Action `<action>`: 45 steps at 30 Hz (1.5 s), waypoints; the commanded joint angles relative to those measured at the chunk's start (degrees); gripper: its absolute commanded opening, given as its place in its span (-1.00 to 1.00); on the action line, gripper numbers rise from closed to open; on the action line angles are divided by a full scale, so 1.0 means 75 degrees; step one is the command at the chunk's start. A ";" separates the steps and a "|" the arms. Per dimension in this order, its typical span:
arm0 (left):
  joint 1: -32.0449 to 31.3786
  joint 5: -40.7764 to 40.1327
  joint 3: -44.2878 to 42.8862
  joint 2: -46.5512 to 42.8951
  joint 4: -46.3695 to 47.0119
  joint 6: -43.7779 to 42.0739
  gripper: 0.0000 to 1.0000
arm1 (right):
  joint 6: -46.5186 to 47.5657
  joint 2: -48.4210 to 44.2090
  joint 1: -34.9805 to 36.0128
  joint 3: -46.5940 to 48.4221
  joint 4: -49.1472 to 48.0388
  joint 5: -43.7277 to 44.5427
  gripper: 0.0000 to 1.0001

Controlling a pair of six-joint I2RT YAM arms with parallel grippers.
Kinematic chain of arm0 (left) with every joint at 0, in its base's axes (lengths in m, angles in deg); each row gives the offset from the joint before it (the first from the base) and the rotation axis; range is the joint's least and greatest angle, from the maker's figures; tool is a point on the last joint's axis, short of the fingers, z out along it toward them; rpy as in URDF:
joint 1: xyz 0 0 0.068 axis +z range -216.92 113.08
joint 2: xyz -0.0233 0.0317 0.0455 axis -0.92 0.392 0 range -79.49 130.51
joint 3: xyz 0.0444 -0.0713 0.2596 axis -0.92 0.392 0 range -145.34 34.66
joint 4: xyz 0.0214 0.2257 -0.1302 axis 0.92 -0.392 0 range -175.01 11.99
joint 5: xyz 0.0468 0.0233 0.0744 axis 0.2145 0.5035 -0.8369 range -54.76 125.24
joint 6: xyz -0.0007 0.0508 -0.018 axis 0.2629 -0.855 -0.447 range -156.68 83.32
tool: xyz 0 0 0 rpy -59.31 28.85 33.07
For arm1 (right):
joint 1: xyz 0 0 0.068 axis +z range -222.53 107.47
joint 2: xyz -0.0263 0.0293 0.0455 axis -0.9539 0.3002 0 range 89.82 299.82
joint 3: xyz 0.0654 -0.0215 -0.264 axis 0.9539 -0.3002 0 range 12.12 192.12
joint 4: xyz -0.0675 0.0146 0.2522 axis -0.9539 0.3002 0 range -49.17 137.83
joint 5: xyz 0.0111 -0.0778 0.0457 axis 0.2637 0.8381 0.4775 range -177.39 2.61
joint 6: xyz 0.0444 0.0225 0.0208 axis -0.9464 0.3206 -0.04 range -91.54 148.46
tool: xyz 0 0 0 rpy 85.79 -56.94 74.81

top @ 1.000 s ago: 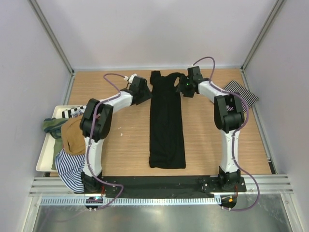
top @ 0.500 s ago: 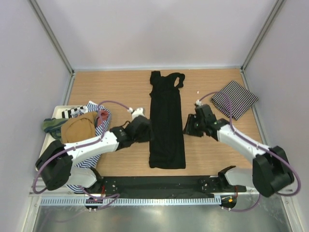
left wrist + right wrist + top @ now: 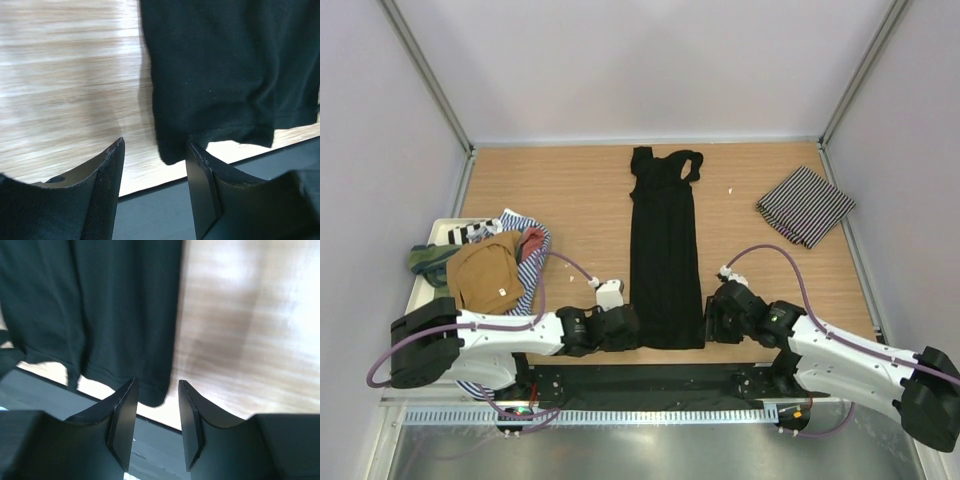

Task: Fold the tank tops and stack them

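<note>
Pale walls close in your wooden table (image 3: 560, 200), and the plain black tank top (image 3: 665, 250) lies along its middle as one long narrow strip, straps at the far end and hem at the near edge.

Your left gripper (image 3: 625, 328) sits low at the near left corner of that hem. From the left wrist camera you see its claw (image 3: 155, 145) released: the fingers stand apart with bare wood between them, and the corner of the black tank top (image 3: 225, 65) hangs just beside the right-hand finger without being pinched.

Your right gripper (image 3: 710, 322) mirrors it at the near right corner. From the right wrist camera its claw (image 3: 157, 383) is also released, and the hem corner of the black cloth (image 3: 125, 305) lies in the gap at the fingertips, with wood showing beside it.

Well apart, near the far right edge, the finely striped tank top (image 3: 805, 205) lies folded flat. On your left, the white tray (image 3: 423, 290) holds a loose heap: the tan top (image 3: 485, 275) uppermost, the green top (image 3: 425, 258) at the tray's outer side, and the blue-and-white striped top (image 3: 525, 240) spilling toward the table.
</note>
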 commanded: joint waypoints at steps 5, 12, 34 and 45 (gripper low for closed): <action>-0.0064 -0.0454 0.0394 -0.0279 0.0738 0.0781 0.06 | -0.0999 0.0243 0.0477 -0.0230 -0.0017 0.0637 -0.20; -0.0064 -0.0748 0.0828 -0.1205 0.0668 0.0968 0.07 | -0.1211 0.0748 0.0571 -0.0324 -0.0298 0.0462 -0.54; -0.0052 -0.0081 0.0688 -0.0235 0.1557 0.0851 -0.42 | -0.0906 0.0116 0.0653 -0.0019 0.0557 0.0590 -0.97; -0.0251 0.0319 0.0500 -0.0069 0.1711 0.0617 -1.00 | -0.0848 -0.0025 0.0665 0.0215 0.0756 0.0543 -0.98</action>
